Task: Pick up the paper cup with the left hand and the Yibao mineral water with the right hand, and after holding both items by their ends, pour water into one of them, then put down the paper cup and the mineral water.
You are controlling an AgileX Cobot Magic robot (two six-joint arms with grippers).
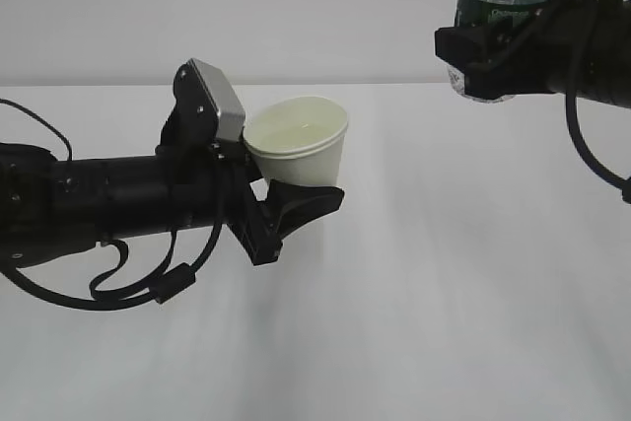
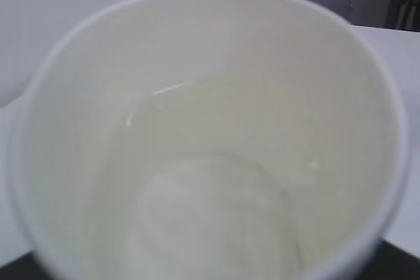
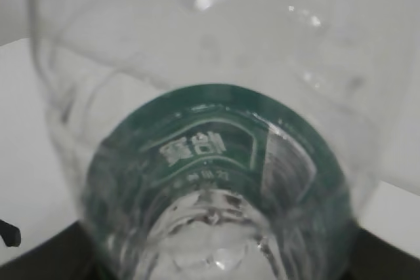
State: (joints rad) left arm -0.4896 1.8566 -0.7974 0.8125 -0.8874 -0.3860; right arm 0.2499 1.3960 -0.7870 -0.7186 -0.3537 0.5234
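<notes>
The white paper cup (image 1: 301,145) hangs in the air left of centre, tilted slightly, with my left gripper (image 1: 304,192) shut on its lower part. Clear water lies in the cup (image 2: 210,162), which fills the left wrist view. At the top right my right gripper (image 1: 486,46) is shut on the Yibao mineral water (image 1: 498,2), held high, higher than the cup and apart from it. The bottle's upper part runs out of the frame. Its dark green label (image 3: 216,142) and clear ribbed body fill the right wrist view. The jaws show on both sides of the bottle there.
A white table (image 1: 444,293) spreads below both arms, with a pale wall (image 1: 296,7) behind. Black cables (image 1: 128,288) loop under the left arm, and another cable (image 1: 590,150) hangs from the right arm.
</notes>
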